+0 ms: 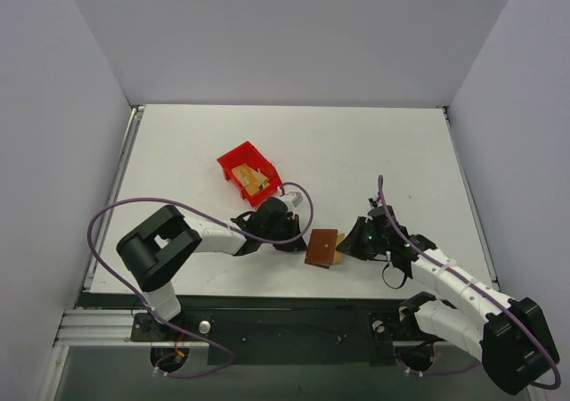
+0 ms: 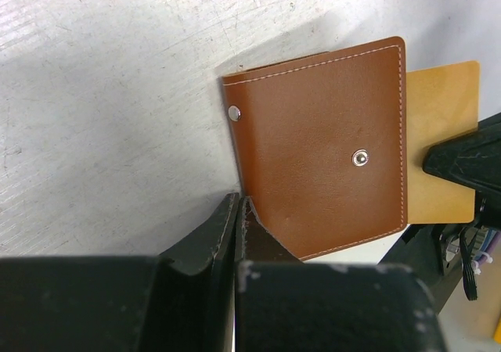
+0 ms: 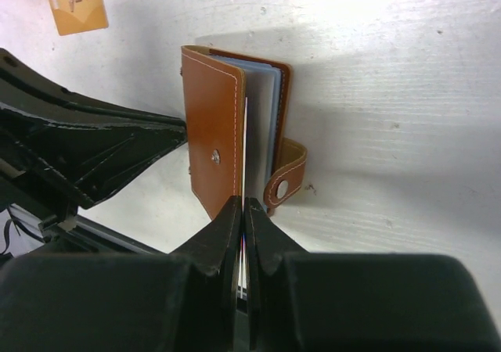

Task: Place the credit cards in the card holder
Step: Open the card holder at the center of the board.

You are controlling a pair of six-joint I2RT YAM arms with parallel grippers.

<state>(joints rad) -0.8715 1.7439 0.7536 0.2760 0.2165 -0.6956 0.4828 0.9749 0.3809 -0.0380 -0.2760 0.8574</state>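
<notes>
Brown card holder [image 2: 321,149]; gold-tan card [image 2: 440,102]; red bin [image 1: 234,162].

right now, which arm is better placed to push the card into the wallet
Right. The right gripper is shut on the card, which is partway into the wallet. The left gripper sits at the wallet's corner, seemingly pinching it steady.

Card holder [image 1: 321,247] on desk [image 1: 374,151] near front edge, btwn L gripper [image 1: 297,239] & R gripper [image 1: 350,246]. Card [image 2: 442,109] sticks out its R side. Bin [image 1: 236,160] behind-left of it, cards [image 1: 257,184] inside.
</notes>
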